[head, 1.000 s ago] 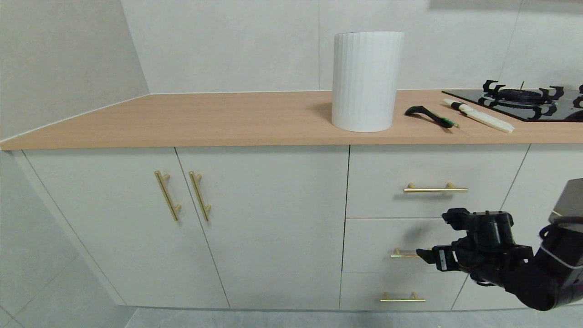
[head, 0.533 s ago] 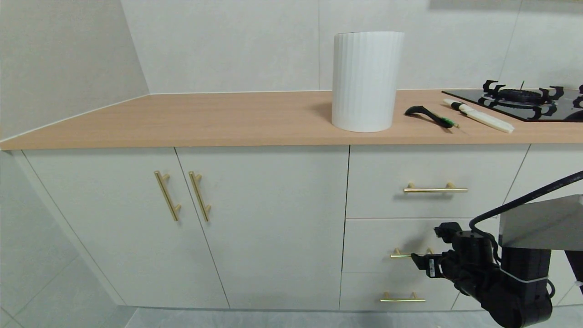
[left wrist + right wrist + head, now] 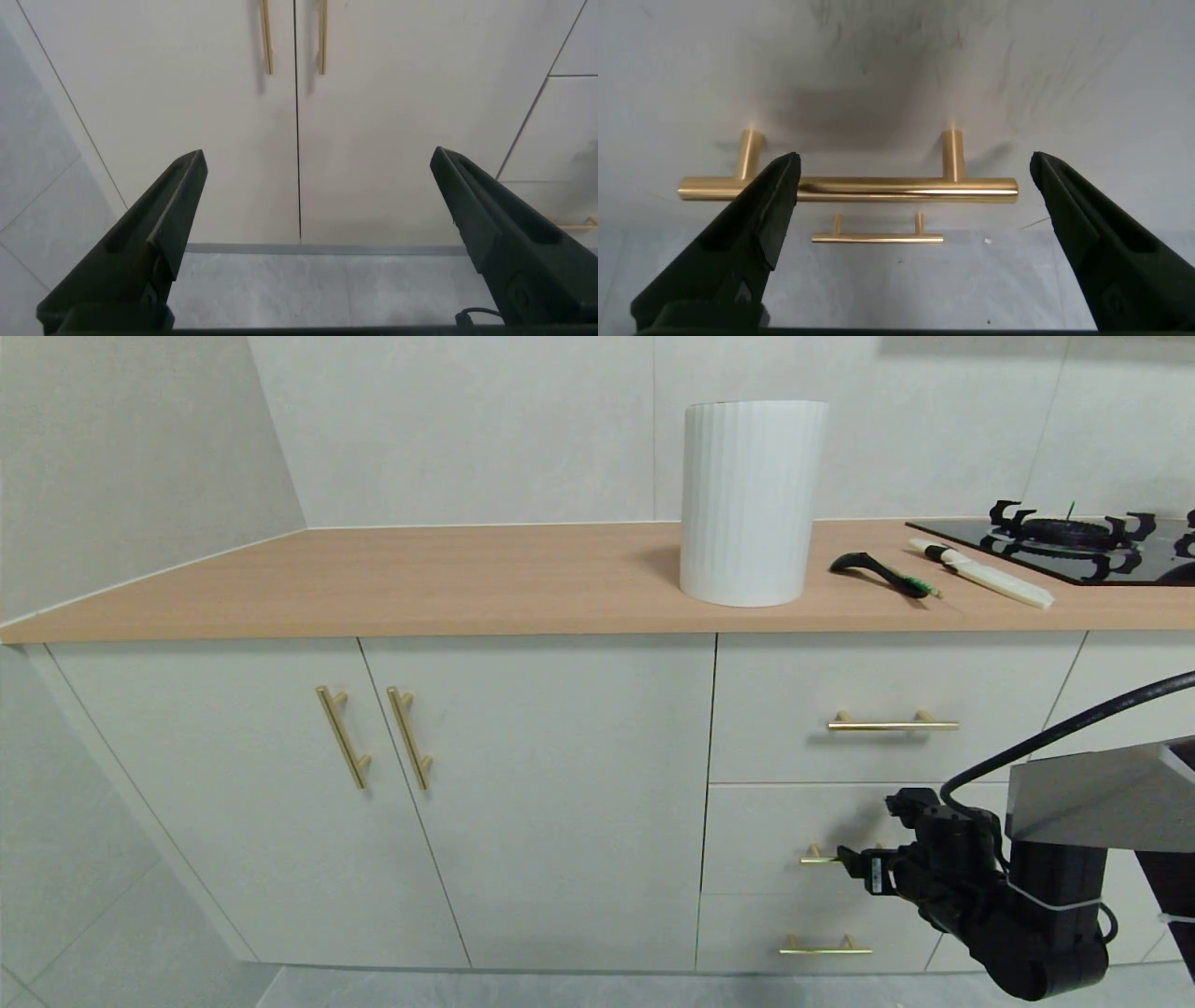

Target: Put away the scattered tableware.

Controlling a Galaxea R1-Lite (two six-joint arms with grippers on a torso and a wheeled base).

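Right gripper [image 3: 868, 827]: jaws spread wide and set level before the middle drawer handle [image 3: 850, 189], with the bar framed between them but apparently not yet touched. A pull is judged to be in preparation, to open storage.

Left gripper [image 3: 318, 161]: jaws wide, nothing held, faced at the cabinet doors [image 3: 392, 112].

Peeler [image 3: 882, 571] and knife [image 3: 980, 575]: laid on the countertop [image 3: 467, 579], right of the white canister [image 3: 747, 504].
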